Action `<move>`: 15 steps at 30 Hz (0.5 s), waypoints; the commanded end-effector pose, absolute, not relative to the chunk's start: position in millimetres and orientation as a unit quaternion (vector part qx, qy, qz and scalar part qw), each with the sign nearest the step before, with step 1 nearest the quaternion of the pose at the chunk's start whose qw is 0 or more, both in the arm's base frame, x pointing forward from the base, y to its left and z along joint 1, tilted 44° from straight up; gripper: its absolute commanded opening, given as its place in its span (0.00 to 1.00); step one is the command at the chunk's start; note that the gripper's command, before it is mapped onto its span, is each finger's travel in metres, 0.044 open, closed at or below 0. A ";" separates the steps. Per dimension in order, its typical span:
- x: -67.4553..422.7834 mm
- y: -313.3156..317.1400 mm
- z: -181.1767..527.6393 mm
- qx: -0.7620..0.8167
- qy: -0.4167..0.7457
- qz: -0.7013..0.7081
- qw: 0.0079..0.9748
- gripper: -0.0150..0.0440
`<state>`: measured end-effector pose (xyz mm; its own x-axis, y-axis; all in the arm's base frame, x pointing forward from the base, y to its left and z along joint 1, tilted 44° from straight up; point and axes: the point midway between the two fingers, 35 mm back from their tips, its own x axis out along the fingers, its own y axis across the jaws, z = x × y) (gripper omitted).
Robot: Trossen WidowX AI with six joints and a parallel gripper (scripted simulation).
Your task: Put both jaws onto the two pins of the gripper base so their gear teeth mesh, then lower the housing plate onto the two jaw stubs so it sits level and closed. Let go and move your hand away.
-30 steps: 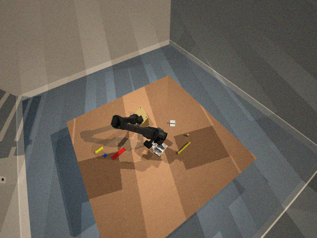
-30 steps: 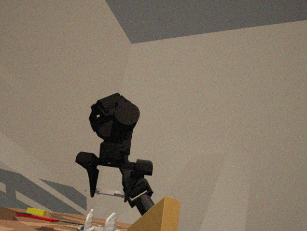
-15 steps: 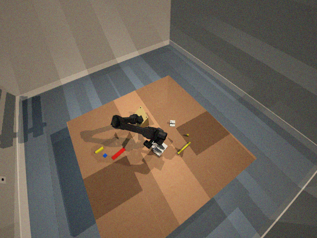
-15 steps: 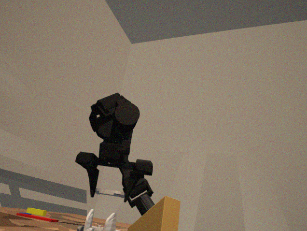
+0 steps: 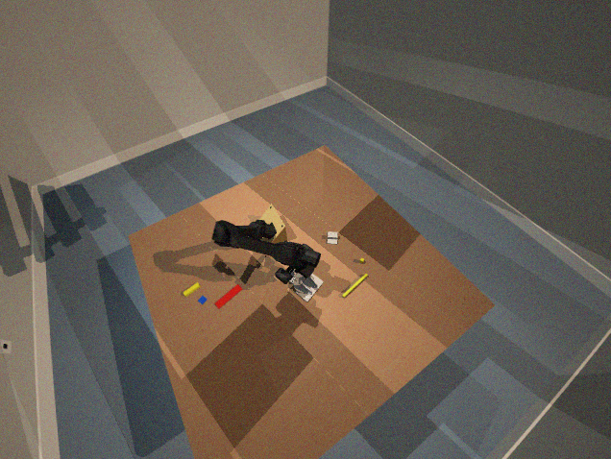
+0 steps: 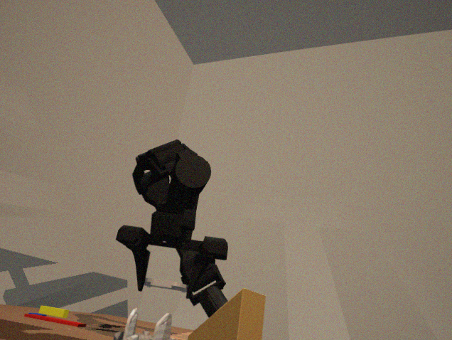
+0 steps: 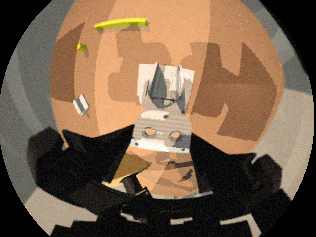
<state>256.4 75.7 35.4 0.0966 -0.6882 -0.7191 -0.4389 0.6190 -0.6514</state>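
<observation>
Gripper [image 6: 163, 289] [image 7: 162, 130]: gripping housing plate [image 7: 161, 132] | yellow rod [image 5: 355, 285] [image 7: 121, 23], red bar [image 5: 228, 296] [image 6: 55, 320] lie apart

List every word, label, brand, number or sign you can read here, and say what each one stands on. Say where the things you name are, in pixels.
None: no readable text shows in any view. The housing plate [image 7: 162, 121] shows holes but no lettering, and no marks can be read on the black gripper [image 6: 164, 292] [image 7: 162, 136] or the red bar [image 5: 228, 296] [image 6: 55, 320].
</observation>
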 end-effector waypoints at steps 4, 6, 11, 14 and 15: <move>255.8 75.8 34.8 -0.421 0.665 -0.104 0.608 0.85; 255.8 75.8 34.8 -0.421 0.665 -0.104 0.608 0.85; 255.8 75.8 34.8 -0.420 0.664 -0.105 0.609 0.85; 255.8 75.8 34.8 -0.420 0.664 -0.105 0.609 0.85; 255.8 75.8 34.8 -0.420 0.664 -0.105 0.609 0.85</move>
<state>256.0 75.5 35.3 0.0963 -0.6884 -0.7189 -0.4357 0.6202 -0.6523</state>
